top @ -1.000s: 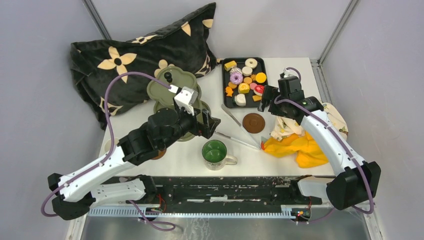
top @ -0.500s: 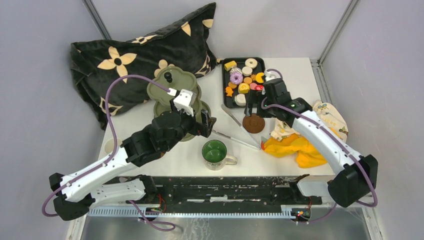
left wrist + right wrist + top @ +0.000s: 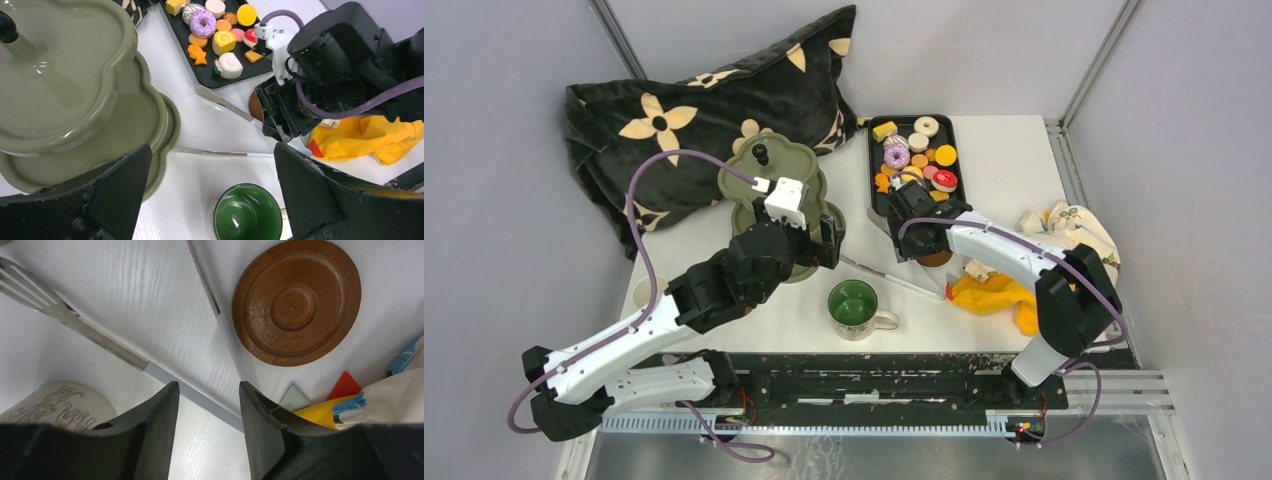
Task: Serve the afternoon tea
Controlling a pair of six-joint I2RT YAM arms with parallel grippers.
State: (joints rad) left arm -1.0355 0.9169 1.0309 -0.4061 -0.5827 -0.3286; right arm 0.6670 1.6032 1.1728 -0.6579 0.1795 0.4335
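Right gripper (image 3: 207, 387): jaws part-closed, gripping nothing; round brown saucer (image 3: 296, 302) ahead-right of them, metal tongs (image 3: 100, 342) crossing the gap. Left gripper (image 3: 211, 150): jaws wide, empty, farther.

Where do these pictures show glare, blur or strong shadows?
Left wrist view: white glare patches on the glossy olive-green stand. Right wrist view: the right gripper's fingers look soft up close, the brown saucer sharp. Top external view: even light on the table, faint shadows, no blur.

Saucer (image 3: 296, 301): tongs (image 3: 100, 342) just beside one edge, cloth (image 3: 360, 137) near the other.
Mug (image 3: 854, 302): open above; stand (image 3: 744, 180) near.
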